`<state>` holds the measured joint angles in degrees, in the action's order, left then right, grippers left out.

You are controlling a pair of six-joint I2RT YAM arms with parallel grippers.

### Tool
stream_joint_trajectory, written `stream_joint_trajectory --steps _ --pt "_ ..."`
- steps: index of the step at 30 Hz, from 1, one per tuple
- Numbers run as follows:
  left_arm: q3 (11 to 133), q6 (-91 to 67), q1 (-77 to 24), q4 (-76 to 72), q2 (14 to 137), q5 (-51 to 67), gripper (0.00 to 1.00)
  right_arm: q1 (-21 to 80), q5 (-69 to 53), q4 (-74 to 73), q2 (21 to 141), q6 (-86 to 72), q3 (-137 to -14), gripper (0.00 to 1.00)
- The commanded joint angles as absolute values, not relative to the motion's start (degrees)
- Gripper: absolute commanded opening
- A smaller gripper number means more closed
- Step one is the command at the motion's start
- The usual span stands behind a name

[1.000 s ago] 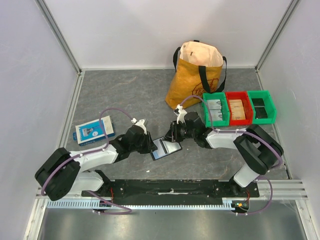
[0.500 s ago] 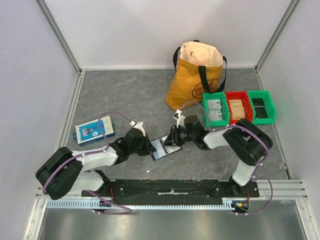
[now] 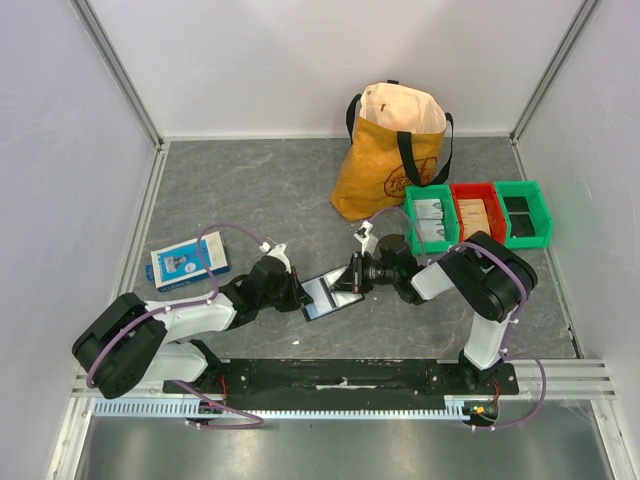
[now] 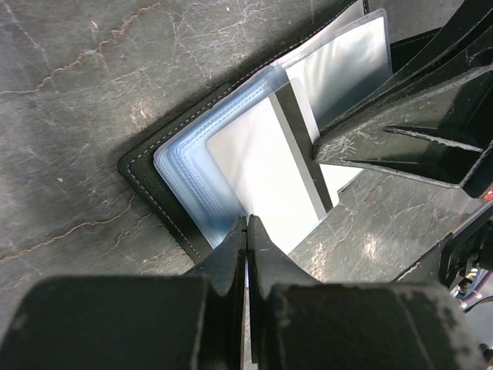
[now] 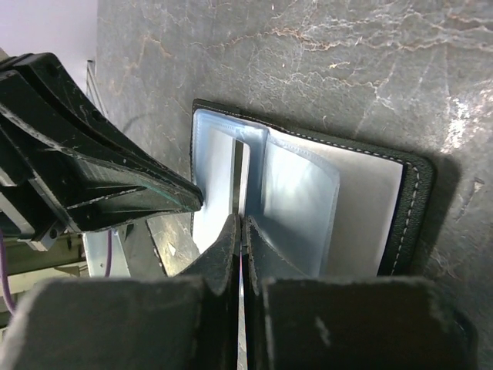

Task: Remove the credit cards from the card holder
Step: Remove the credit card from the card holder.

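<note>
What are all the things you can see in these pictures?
Flat folding card holder: one, black, lying open mid-table between the pincers.
Thin plastic card: one showing, pale with a dark stripe, in the holder.
Soft tote bag: one, orange-brown with black handles, standing at the back.
Small plastic bins: three, green, red, green, in a row beside the bag, on the right.
Flat box: one, blue and white, on the left.
Left pincer: one, black, shut at the holder's edge.
Right pincer: one, black, shut at the striped card's edge.
</note>
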<state>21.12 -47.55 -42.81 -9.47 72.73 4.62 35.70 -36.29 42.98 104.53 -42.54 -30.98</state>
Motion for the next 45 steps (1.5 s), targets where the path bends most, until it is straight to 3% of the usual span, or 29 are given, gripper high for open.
stream_joint_trajectory --steps 1,6,8,15,21,24,27,33,40,45 --pt "19.95 -48.08 -42.36 -8.0 72.25 3.87 0.02 33.49 -39.37 49.22 105.12 -44.21 -29.53 0.0" --pt "20.13 -47.55 -42.28 -7.73 72.25 4.3 0.02 32.34 -39.38 46.07 103.8 -42.63 -30.32 0.01" --pt "20.3 -47.37 -42.28 -7.73 72.42 4.39 0.02 32.34 -39.99 45.44 104.06 -42.54 -30.76 0.12" --pt "20.48 -47.02 -42.36 -7.82 72.6 4.83 0.02 33.22 -40.87 43.86 105.29 -41.57 -32.08 0.32" --pt "20.39 -47.02 -42.28 -8.09 72.51 5.1 0.02 34.36 -40.69 40.35 106.78 -39.64 -34.36 0.34" --pt "20.22 -47.02 -42.28 -8.17 72.42 5.1 0.02 34.45 -40.87 39.64 107.93 -39.11 -35.15 0.27" --pt "20.13 -47.11 -42.36 -8.17 72.33 5.01 0.02 34.45 -40.78 38.68 108.28 -38.06 -35.51 0.03" --pt "19.69 -46.67 -42.36 -7.91 70.49 4.48 0.02 30.86 -39.11 36.04 104.51 -36.83 -34.37 0.0" --pt "21.0 -40.62 -42.54 -5.19 64.26 1.59 0.19 27.25 -37.36 28.22 95.46 -35.24 -34.1 0.0" --pt "24.07 -33.33 -43.94 -1.59 57.41 -3.77 0.49 26.98 -35.25 25.23 89.57 -36.47 -33.84 0.0"
